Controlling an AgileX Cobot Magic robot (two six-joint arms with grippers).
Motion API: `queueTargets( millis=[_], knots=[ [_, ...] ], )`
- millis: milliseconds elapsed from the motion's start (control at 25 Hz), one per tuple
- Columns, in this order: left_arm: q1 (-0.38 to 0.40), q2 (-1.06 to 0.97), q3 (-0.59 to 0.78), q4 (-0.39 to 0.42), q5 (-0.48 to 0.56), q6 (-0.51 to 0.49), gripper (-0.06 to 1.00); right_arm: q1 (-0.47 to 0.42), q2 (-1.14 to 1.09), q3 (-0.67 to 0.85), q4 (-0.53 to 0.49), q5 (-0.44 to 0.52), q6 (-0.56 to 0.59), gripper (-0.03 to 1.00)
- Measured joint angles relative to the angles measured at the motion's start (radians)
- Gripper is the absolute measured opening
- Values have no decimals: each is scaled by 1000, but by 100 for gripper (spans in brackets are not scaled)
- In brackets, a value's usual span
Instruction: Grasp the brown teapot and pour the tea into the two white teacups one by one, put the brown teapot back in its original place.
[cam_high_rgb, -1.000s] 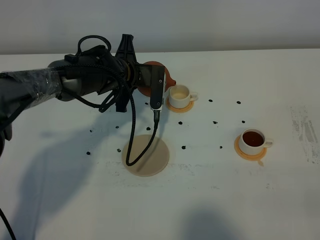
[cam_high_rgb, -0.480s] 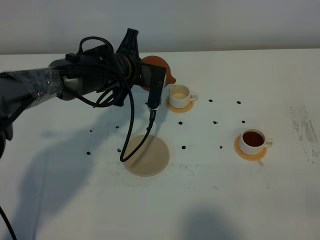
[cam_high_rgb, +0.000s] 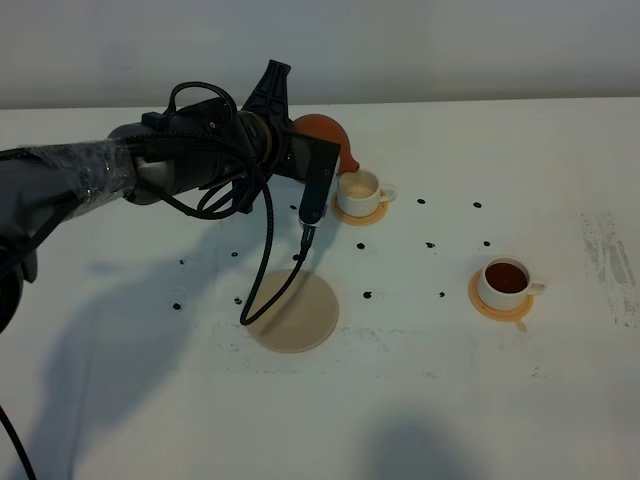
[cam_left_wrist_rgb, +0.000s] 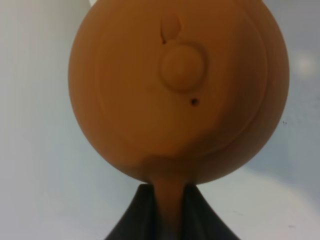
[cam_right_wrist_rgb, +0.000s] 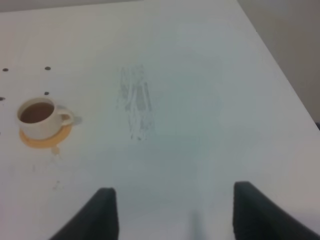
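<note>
So the left gripper (cam_left_wrist_rgb: 169, 212) has its jaws pinched on the loop handle of the brown teapot (cam_high_rgb: 322, 130). It's holding the pot at roughly 12 o'clock from the beige mat (cam_high_rgb: 300, 320), spout just beside the rim of the far white cup (cam_high_rgb: 360, 187) at the pot's 5 o'clock. The other cup (cam_high_rgb: 506, 281), at 3 o'clock from the mat, has dark tea in it, and the right gripper (cam_right_wrist_rgb: 175, 210) hangs over the table (cam_high_rgb: 450, 400) with jaws spread wide.
</note>
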Motion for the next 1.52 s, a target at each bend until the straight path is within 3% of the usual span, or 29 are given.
queueTargets(
  millis=[800,1520],
  knots=[
    [-5,0,0,179,-29,0,10,0,0,0,0,0,0,50],
    [-5,12,-16,254,-53,0,10,0,0,0,0,0,0,50]
  ],
)
